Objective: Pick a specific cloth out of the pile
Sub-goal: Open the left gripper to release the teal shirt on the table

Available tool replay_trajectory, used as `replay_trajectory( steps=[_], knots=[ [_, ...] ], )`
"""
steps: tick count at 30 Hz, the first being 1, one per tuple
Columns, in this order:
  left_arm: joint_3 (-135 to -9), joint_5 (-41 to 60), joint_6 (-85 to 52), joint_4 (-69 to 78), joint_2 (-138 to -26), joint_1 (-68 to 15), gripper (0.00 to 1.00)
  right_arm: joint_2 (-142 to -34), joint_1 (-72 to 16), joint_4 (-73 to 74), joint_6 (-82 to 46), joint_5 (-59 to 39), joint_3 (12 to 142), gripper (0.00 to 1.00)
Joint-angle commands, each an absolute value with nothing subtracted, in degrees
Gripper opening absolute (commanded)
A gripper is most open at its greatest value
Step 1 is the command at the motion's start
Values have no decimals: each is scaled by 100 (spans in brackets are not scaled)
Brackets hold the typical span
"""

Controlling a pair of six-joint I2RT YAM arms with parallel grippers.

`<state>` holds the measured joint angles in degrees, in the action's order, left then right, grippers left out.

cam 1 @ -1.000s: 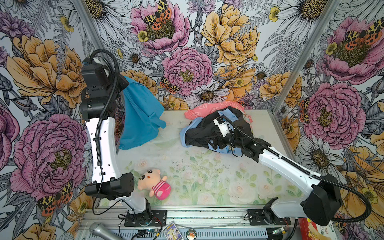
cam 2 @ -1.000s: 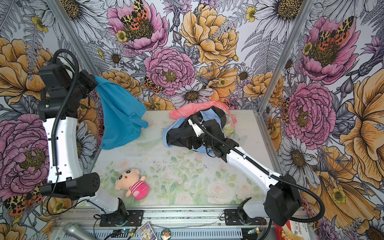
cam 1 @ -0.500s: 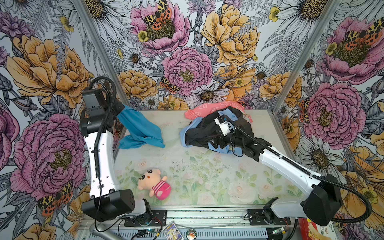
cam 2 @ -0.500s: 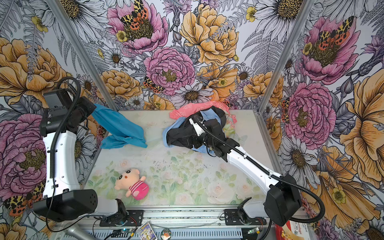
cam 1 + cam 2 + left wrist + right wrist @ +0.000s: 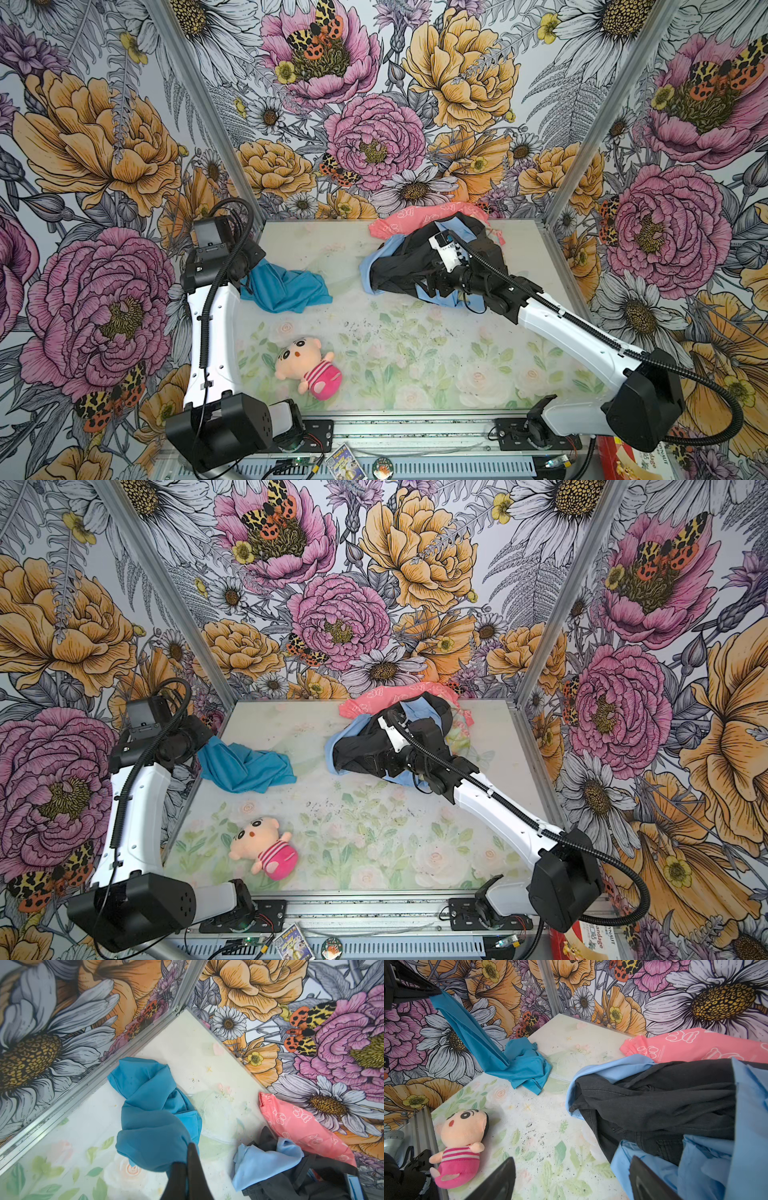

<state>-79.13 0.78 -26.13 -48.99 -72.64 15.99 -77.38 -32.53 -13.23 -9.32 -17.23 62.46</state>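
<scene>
The cloth (image 5: 286, 289) is plain teal-blue and lies crumpled at the table's left side, apart from the pile, in both top views (image 5: 245, 771). My left gripper (image 5: 187, 1159) is shut on one end of it, and a taut strip of cloth (image 5: 467, 1028) runs up from the table to the jaws. The pile (image 5: 415, 257) sits at the back right: a black garment over a pale blue one (image 5: 612, 1068), with a coral-pink one (image 5: 415, 216) behind. My right gripper (image 5: 571, 1180) is open at the pile's front edge, bare table between its fingers, one finger (image 5: 645, 1180) against pale blue fabric.
A plush doll (image 5: 305, 365) in a pink striped shirt lies near the front left of the table. Flower-patterned walls close in the left, back and right sides, with metal posts (image 5: 208, 108) at the back corners. The left arm's upright link (image 5: 212, 332) stands beside the doll.
The left arm has come down from high against the left wall, lowering the teal cloth from hanging free to mostly lying on the table. The right arm has not moved.
</scene>
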Motion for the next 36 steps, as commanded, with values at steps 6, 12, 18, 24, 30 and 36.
replay_trajectory(
  steps=[6, 12, 18, 24, 30, 36],
  knots=[
    [-7687, -259, -2753, -4758, -7426, 714, 0, -7630, -3226, -1112, -923, -1666, 6155, 86],
    [-6948, -5, -3003, -4524, -7440, 493, 0, -7475, -3218, -1114, -940, -1573, 6025, 86],
    [-6350, 165, -3093, -4344, -7673, 626, 0, -7479, -3217, -1005, -992, -1558, 5923, 86],
    [-6258, 229, -3095, -4085, -8214, 893, 0, -7537, -3217, -746, -1106, -1561, 5796, 86],
    [-6275, 128, -3044, -3823, -8893, 1018, 0, -7545, -3217, -625, -1125, -1451, 5726, 86],
    [-6338, -23, -3020, -3642, -9548, 1054, 0, -7550, -3151, -606, -1143, -1410, 5706, 86]
  ],
)
